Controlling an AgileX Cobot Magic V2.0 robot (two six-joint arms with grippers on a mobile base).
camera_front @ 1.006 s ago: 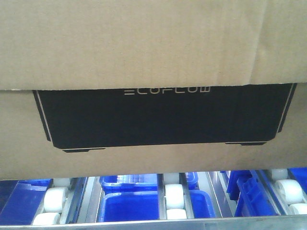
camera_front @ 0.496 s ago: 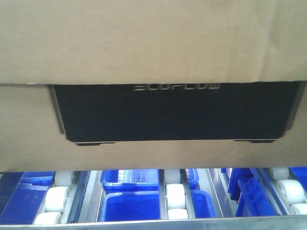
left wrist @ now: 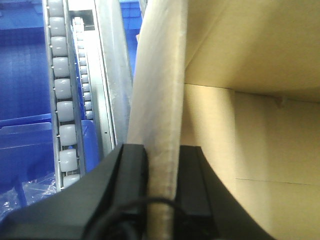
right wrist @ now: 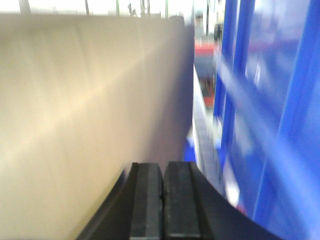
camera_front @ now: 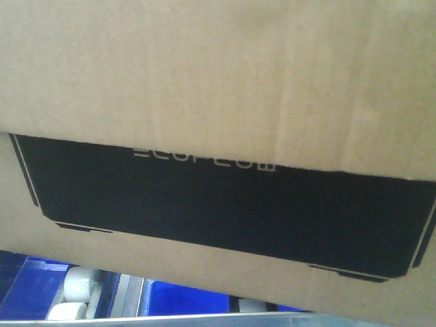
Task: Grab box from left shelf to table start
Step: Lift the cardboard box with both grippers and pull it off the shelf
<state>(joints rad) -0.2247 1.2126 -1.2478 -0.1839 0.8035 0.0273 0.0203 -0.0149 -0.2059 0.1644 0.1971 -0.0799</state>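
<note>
The box (camera_front: 218, 88), brown cardboard with a black "ECOFLOW" panel (camera_front: 225, 204), fills the front view and tilts down to the right. My left gripper (left wrist: 162, 150) is shut on the box's upright cardboard wall (left wrist: 160, 85), one finger inside and one outside. My right gripper (right wrist: 162, 167) is shut with nothing between its pads, close beside the box's flat side (right wrist: 75, 100). The left shelf (camera_front: 75, 289) shows only as white rollers under the box, and as a roller rail (left wrist: 62, 100) in the left wrist view. The table is out of view.
Blue plastic bins (camera_front: 184, 300) sit below the shelf rails, with another blue bin (left wrist: 25, 75) left of the roller rail. Blurred blue frames (right wrist: 270, 100) stand close to the right of my right gripper.
The box has shifted lower in the front view and tilted, its right side dropping. It now hides most of the shelf rollers and bins that showed below it.
</note>
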